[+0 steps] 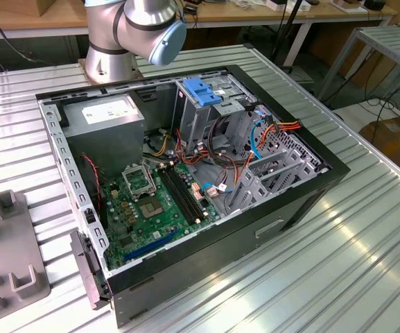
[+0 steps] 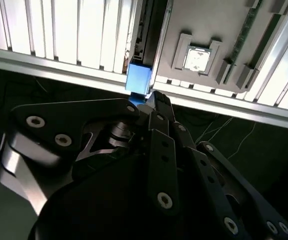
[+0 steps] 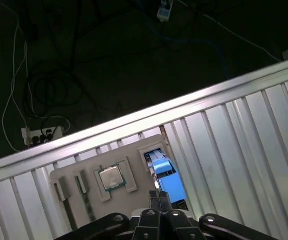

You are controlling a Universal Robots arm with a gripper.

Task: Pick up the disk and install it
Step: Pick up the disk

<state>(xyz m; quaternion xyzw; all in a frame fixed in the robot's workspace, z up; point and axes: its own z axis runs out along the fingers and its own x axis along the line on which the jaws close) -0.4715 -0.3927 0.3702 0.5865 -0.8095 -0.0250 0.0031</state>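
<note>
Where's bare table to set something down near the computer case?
Ribbed table lies bare on the exterior view's right of the computer case. Crowded inside the case: cables and circuit board. A grey tray takes the table on the exterior view's left.
</note>
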